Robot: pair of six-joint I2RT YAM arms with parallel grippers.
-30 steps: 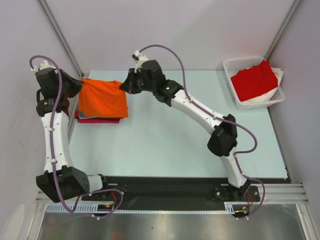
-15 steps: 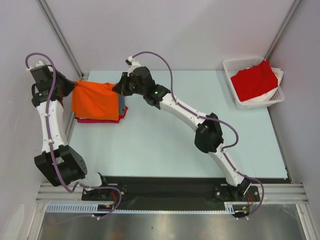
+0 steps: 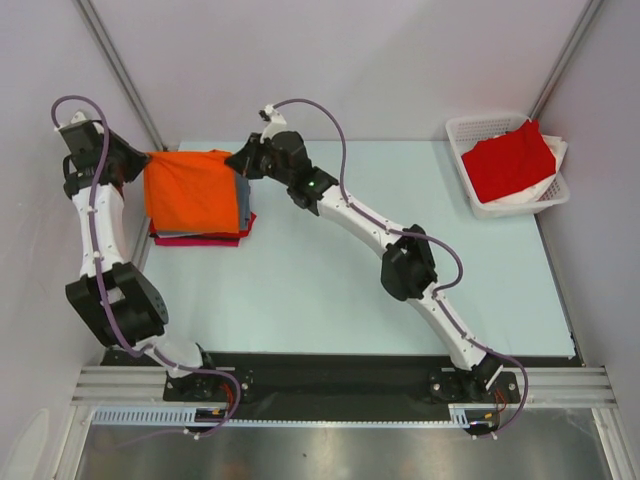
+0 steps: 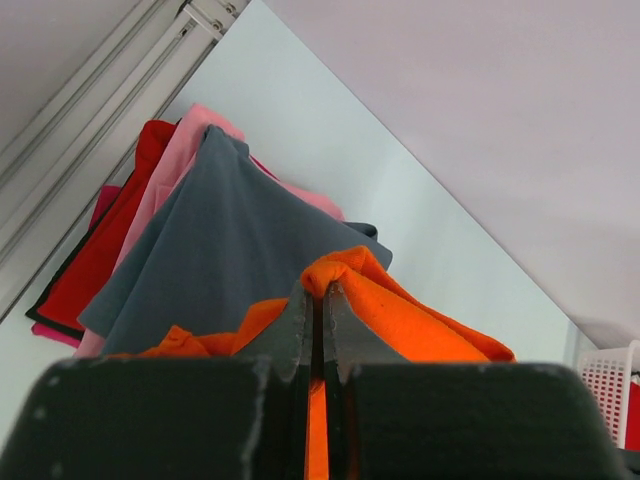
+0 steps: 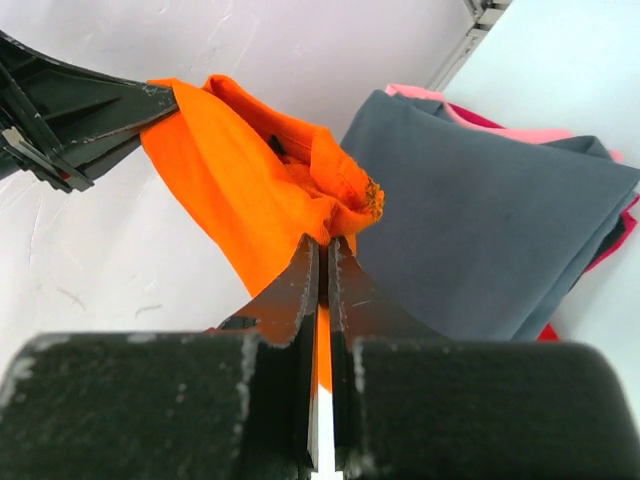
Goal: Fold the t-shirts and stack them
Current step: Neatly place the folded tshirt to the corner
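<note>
On the pale surface [image 3: 350, 280], at its far left corner, the orange shirt [image 3: 195, 190] hangs stretched over a stack topped by a grey shirt [image 4: 210, 250]. The left fingers [image 4: 292, 330] and right fingers [image 5: 290, 290] each pinch a far corner. This looks like the stacking step; next it needs lowering squarely, then release.

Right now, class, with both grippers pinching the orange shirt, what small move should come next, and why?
Probably lower the orange shirt onto the grey shirt. The left gripper and right gripper each pinch an edge, holding it spread above the grey shirt rather than laid on it.
</note>
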